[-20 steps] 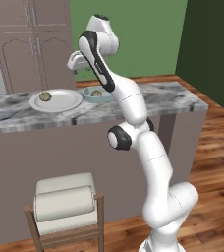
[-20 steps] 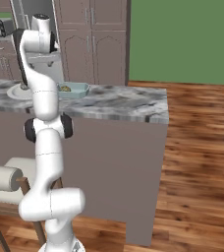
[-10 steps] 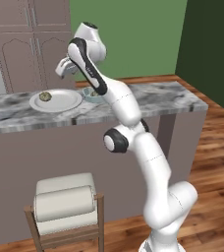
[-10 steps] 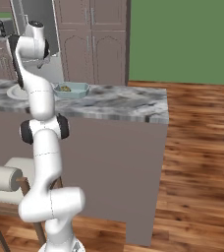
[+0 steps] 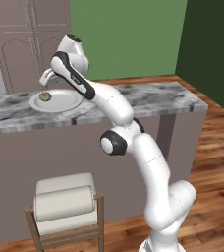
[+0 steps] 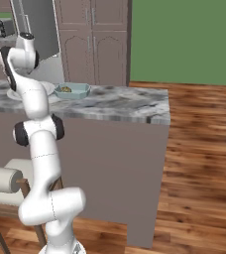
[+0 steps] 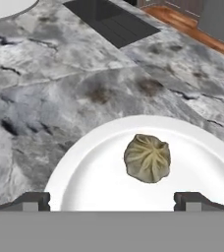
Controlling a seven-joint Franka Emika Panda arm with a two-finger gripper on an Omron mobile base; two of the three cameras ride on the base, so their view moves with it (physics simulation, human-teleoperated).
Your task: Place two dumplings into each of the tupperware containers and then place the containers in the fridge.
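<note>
A single tan dumpling [image 7: 147,158] lies on the round white plate [image 7: 84,172] just ahead of my gripper [image 7: 114,202], whose two dark fingertips [image 7: 33,201] stand wide apart and open on either side of it. In the left base view my gripper [image 5: 46,79] hangs just above the plate [image 5: 60,102] and the dumpling [image 5: 45,96]. A pale teal tupperware container [image 6: 72,91] with a tan dumpling [image 6: 65,89] in it sits on the counter to the right of the plate [image 6: 49,88]. The tall grey fridge [image 6: 38,32] stands behind the counter.
The marble counter [image 5: 153,96] runs to the right, with its end edge near the wood floor. A black recessed panel [image 7: 111,22] lies in the far counter, and a second white dish [image 7: 3,6] sits at that view's top left. A padded stool [image 5: 65,204] stands below the counter front.
The arm has swung left along the counter, from over the container to over the plate. The jaws have stayed open.
</note>
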